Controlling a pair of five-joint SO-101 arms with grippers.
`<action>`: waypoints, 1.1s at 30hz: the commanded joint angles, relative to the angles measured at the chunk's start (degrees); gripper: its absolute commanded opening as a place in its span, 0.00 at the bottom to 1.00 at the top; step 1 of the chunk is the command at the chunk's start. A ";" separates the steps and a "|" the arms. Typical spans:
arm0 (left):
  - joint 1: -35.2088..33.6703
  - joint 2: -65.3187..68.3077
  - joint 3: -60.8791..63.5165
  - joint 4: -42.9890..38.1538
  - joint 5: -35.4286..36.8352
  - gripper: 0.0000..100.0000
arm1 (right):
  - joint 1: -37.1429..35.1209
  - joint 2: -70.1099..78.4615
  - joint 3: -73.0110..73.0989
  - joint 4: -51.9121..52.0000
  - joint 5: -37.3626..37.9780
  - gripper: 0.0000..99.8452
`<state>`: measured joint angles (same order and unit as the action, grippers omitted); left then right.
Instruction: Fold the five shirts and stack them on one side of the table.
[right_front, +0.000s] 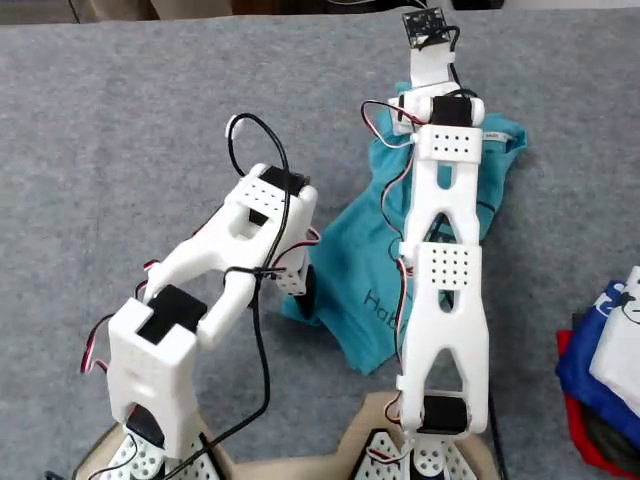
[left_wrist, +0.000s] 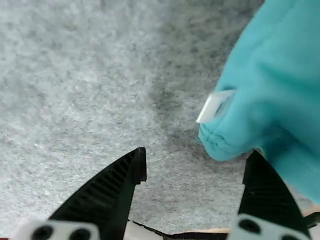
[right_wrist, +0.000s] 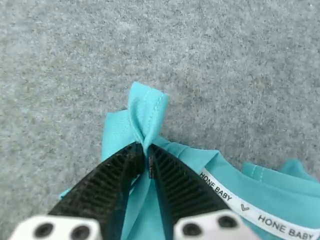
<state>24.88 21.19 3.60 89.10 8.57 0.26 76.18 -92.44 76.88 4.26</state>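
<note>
A teal shirt (right_front: 355, 265) lies crumpled in the middle of the grey counter (right_front: 120, 120), under the long right arm. The right tool (right_wrist: 148, 150) is clenched on a little pinch of cloth at the shirt's far end, close to the neck band. The left tool (left_wrist: 196, 159) is spread wide open, low over the counter, just beside the shirt's near left corner, where a small white tag (left_wrist: 215, 105) sticks out. At the right edge of the counter sits a pile of other shirts (right_front: 595, 365), blue, red and white.
</note>
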 joint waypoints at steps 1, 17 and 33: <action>0.26 0.31 -2.73 0.18 0.44 0.31 | 0.92 -0.66 -2.42 -1.32 -0.18 0.01; 1.23 0.84 -2.11 -8.26 0.44 0.17 | 0.92 -0.66 -2.51 -1.32 -0.09 0.01; 4.13 0.40 -1.32 -8.44 0.44 0.04 | 0.92 -0.75 -2.68 -1.32 -0.26 0.01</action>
<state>31.03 22.24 3.43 81.10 8.57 0.26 76.18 -92.44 76.88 4.26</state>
